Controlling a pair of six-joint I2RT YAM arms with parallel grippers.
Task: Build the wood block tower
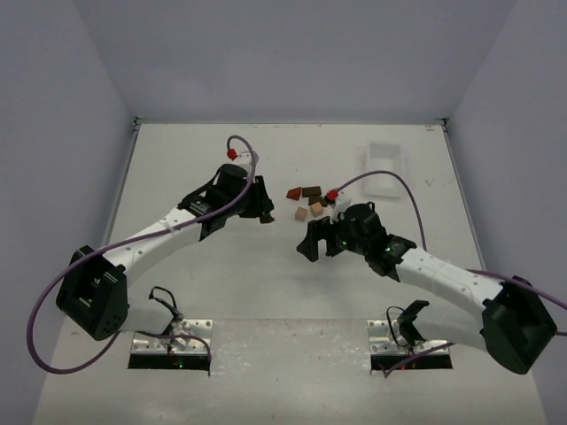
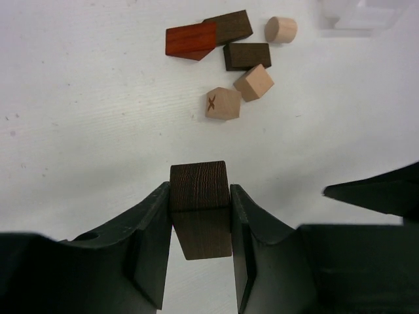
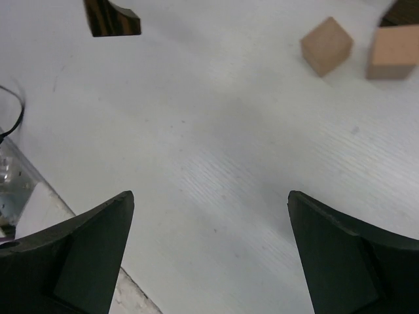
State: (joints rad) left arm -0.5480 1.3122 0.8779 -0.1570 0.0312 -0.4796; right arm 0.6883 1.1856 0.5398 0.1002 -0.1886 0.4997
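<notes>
Left hand: clamps a dark block
Right hand: spread wide, empty
Blocks: loose on the bench, nothing stacked yet
Risk: you could scatter them setting yours down

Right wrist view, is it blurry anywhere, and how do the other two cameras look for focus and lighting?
Right wrist: the tan cube at the right edge looks soft, and the fingers are dark and featureless. Left wrist: the held dark brown block is sharp, grain visible; the white tray washes out. Top external: even light, faint shadows.
</notes>
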